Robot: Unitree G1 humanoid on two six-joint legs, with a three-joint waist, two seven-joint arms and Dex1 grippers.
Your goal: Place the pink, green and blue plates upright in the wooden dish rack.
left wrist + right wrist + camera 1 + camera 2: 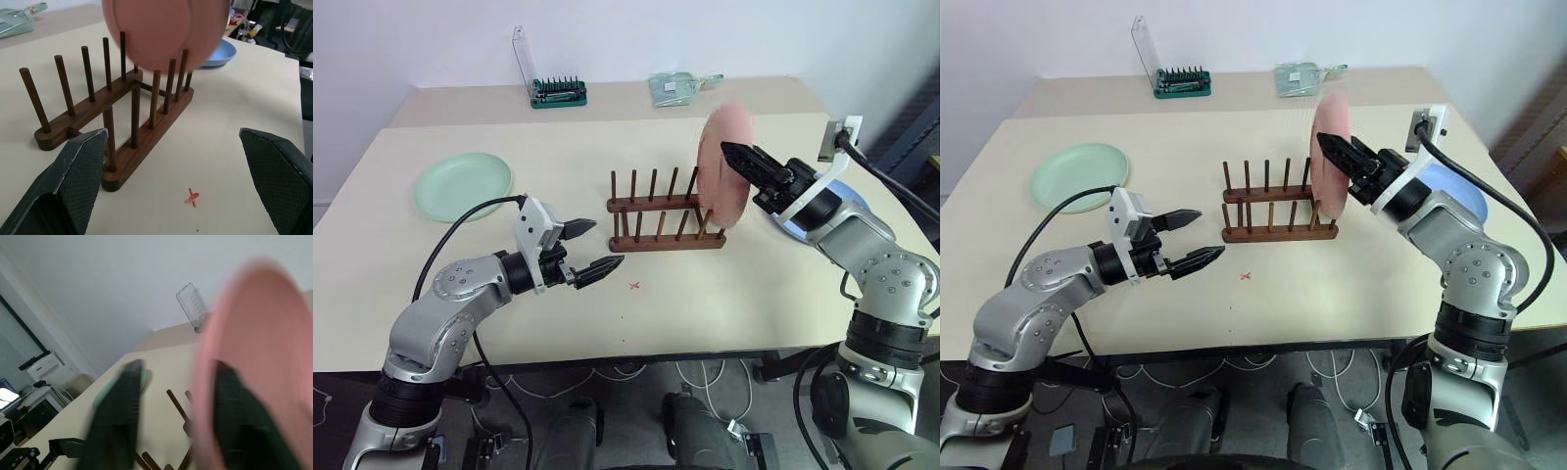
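Pink plate (pixel 724 162) is seen standing on edge at the rack's (pixel 666 217) end nearest the right gripper (pixel 736 155), its lower rim down among the last pegs. The plate is blurred, so whether it has settled or is tipping cannot be told. The right gripper's fingers are parted in the wrist view, one on each side of the plate's rim, and whether either one is touching it cannot be told; the plate does not look clamped. The step in hand is judged to be the release of the first plate into the rack.

The green plate (pixel 463 184) lies flat well beyond the left gripper (pixel 592 247), out to its left side. The blue plate (pixel 1454 191) lies flat under the right arm. The left gripper is held wide and empty, aimed at the near end of the rack.

Next, the right gripper would need to be drawn clear without knocking the pink plate, and a second plate fetched.
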